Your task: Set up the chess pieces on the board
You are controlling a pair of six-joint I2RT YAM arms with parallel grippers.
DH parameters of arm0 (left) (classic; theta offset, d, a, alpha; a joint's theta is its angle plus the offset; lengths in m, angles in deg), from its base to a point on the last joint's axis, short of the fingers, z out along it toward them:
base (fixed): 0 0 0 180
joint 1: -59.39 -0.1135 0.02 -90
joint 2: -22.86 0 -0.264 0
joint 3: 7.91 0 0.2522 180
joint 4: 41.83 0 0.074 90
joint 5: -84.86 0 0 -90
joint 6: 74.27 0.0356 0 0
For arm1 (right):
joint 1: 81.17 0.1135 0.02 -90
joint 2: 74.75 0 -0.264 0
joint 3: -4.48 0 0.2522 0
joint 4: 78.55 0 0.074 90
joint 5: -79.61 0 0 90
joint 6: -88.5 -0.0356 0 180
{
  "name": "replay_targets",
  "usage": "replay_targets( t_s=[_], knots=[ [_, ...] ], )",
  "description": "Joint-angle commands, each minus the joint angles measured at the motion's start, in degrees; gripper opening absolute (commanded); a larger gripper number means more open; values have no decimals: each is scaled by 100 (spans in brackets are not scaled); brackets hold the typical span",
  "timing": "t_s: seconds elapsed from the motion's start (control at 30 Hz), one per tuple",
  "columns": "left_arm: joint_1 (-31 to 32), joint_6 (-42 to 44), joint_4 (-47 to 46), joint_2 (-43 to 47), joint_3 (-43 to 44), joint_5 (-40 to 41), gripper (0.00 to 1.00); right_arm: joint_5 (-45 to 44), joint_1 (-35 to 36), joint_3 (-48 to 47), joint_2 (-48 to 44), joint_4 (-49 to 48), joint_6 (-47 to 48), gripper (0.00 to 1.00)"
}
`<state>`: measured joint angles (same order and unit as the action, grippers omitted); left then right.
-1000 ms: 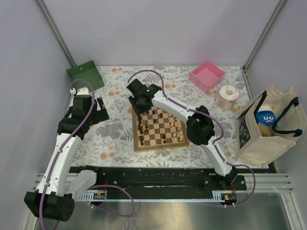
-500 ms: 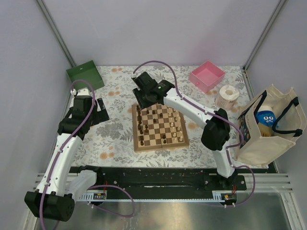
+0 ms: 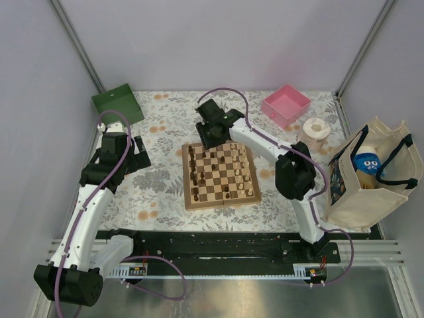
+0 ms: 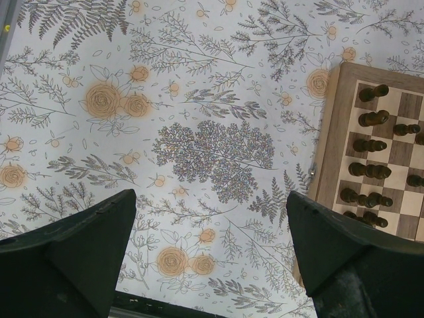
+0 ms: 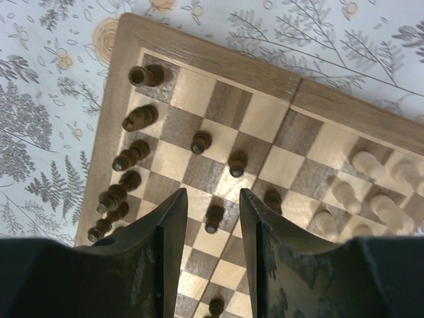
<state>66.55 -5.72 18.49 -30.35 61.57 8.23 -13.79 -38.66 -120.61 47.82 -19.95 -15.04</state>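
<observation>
A: Shifted since a second ago?
B: Yes. Right hand (image 3: pixel 211 136) gone from above the far left corner of the board (image 3: pixel 222 203) to further right along its far edge. Elbow swung out to the right as well. Nothing else moved.

A: Board and pieces?
B: Flat in the middle of the bench (image 3: pixel 159 182), on the flowered cloth, between the two arms. Dark pieces (image 3: pixel 193 173) mostly lined down the left column, a few strayed inward. Pale pieces (image 3: pixel 242 173) scattered over the right half.

A: Right hand?
B: Poised over the far left part of the board. Fingers (image 5: pixel 169 232) a little apart, clamped on nothing. Two dark pieces seen through the gap, standing on their squares below.

A: Left hand?
B: Left hand (image 4: pixel 211 199) spread wide and empty, over bare cloth just left of the board.

A: Further out?
B: Green box (image 3: pixel 118 105) at the far left corner, pink box (image 3: pixel 286 105) at the far right, paper roll (image 3: pixel 314 134) near it, cloth bag (image 3: pixel 371 175) at the right edge.
</observation>
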Motion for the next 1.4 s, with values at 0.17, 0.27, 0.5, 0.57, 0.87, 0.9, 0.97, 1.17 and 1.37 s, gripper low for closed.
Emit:
replay_targets(
  t_s=[0.17,0.27,0.5,0.57,0.87,0.9,0.97,1.17,1.37],
  knots=[
    [-39,-8,-218,48,9,8,99,322,74,-934,698,121,-52,44],
    [-48,-17,-218,39,9,8,99,515,83,-1127,900,236,-8,43],
    [-74,-8,-218,-5,17,-53,99,489,127,-1505,1191,473,97,43],
    [-83,-8,-218,-5,17,-62,99,489,144,-1576,1252,508,115,43],
    [-92,1,-218,-23,9,-88,99,375,188,-1787,1498,719,88,40],
    [-92,1,-209,-40,17,-89,99,218,197,-1813,1507,745,97,41],
    [-92,1,-209,-31,17,-97,99,164,197,-1822,1534,781,97,40],
    [-109,9,-209,-58,17,-106,99,102,197,-1787,1525,754,80,40],
    [-101,1,-209,-58,26,-132,99,199,197,-1770,1481,684,88,40]
  ],
)
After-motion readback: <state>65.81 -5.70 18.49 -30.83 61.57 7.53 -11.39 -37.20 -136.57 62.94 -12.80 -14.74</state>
